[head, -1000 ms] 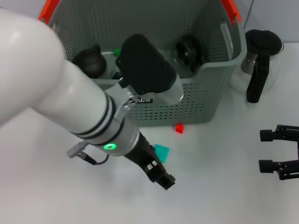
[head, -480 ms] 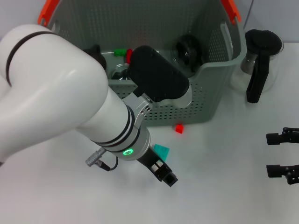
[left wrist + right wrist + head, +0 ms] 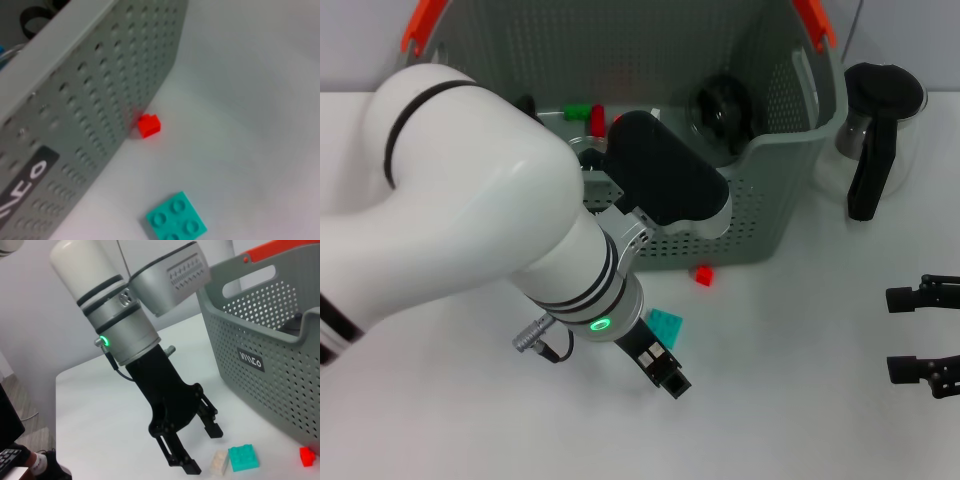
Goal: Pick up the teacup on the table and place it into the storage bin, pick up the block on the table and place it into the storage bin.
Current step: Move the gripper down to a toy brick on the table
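Grey-green perforated plastic fills the top of the head view: that is the storage bin (image 3: 760, 190), orange-red handle ends up high, a dark teapot-like shape inside at upper centre. On the white counter (image 3: 790, 420), below the bin's front wall, we see a small red block (image 3: 703, 276) just beside that wall, and a teal block (image 3: 665, 325) a little lower, centre frame. The left gripper (image 3: 665, 372) hangs over the counter right by the teal block, and in the right wrist view its fingers (image 3: 212, 429) are spread wide, holding nothing, with a pale block (image 3: 218, 462) touching the teal one just beyond the fingertips. The right gripper (image 3: 920, 335) sits at the right edge, its 2 fingers apart and empty. A glass jug with a black handle (image 3: 872, 140) stands upper right.
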Robot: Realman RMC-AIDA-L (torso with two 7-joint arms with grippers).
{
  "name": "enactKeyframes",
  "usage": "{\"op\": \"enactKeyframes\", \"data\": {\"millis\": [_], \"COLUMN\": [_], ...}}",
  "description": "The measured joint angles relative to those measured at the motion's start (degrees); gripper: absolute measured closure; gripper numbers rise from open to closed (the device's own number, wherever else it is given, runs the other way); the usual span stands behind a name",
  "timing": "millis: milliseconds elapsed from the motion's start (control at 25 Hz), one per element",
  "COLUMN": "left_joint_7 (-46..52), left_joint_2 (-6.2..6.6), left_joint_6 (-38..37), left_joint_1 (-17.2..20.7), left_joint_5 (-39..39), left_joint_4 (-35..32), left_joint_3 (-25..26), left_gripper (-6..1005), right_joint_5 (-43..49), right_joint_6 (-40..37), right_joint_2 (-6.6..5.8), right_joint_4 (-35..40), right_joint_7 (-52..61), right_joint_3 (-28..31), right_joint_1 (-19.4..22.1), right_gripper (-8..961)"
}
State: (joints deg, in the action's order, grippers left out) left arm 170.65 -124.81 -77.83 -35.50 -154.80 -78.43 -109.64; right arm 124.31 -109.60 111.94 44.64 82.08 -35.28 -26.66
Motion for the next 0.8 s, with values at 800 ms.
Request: {"op": "enactKeyframes", "data": {"millis": [800], "left_joint_7": [0.1], "left_joint_2": [0.00], "left_joint_6": [4.3], "left_joint_1": [-2.1], "left_joint_5": [-0.2], "left_joint_4": [6.4], "left_joint_3": [-0.1], "left_gripper": [197], "right_joint_5": [0.0], "right_joint_6": [0.4], "right_joint_2": [0.41], "right_joint_4": [0.0], "right_joint_7": [-0.2], "right_joint_3": [-0.1], "right_joint_1": [0.2], "right_gripper": [13]}}
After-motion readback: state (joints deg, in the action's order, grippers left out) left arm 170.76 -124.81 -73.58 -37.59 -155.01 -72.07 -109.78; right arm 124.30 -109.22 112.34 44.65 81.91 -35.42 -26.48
